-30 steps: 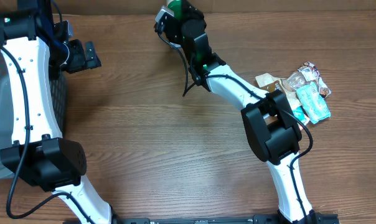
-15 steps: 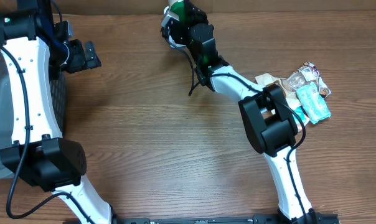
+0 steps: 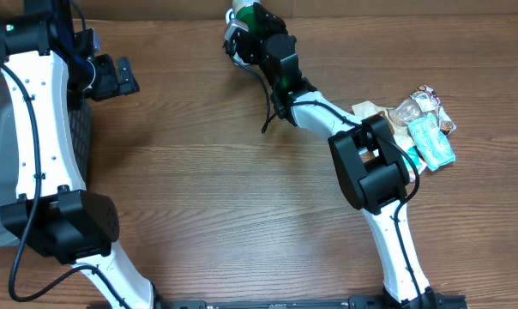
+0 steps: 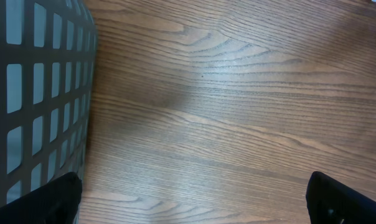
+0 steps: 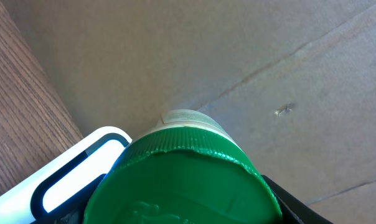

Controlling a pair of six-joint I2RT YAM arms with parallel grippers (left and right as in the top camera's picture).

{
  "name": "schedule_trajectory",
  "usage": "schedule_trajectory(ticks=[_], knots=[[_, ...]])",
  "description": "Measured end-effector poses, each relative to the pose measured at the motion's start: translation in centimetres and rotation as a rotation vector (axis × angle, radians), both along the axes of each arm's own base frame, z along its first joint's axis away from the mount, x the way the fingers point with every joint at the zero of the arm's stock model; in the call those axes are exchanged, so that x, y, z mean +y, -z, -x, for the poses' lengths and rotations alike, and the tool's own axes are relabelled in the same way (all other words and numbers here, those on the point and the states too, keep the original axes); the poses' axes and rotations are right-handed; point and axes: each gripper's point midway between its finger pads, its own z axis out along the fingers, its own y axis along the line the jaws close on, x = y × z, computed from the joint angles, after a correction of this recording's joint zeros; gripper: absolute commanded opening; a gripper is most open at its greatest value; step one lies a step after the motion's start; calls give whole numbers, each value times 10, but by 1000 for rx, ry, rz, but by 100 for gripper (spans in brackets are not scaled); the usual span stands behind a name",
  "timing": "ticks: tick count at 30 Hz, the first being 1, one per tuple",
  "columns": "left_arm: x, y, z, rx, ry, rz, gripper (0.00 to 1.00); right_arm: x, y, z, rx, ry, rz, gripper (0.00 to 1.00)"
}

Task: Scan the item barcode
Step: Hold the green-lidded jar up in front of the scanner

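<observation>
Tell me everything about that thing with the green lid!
It is a round container with a big green lid that looks like plastic, with ridges around its edge. The body behind the lid looks pale. The right gripper holds it at the far edge of the table, by a brown wall, lid toward the wrist camera. No barcode shows.

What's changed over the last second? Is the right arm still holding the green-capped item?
The right gripper, shut on the green-capped container, swung slightly to its right and down toward the table, then nearly settled; the grip is unchanged. The left gripper stayed open beside the basket, and the pile of packets did not move.
</observation>
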Motion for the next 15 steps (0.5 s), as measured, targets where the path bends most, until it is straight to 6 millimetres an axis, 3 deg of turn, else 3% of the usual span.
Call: schedule_trajectory(ticks=[7, 12, 15], knots=[[0, 0, 0, 0, 0, 0, 99, 2, 3, 2, 17, 3, -11, 47], [0, 0, 0, 0, 0, 0, 100, 5, 12, 7, 113, 9, -32, 47], [0, 0, 0, 1, 0, 1, 100, 3, 6, 16, 204, 26, -36, 48]])
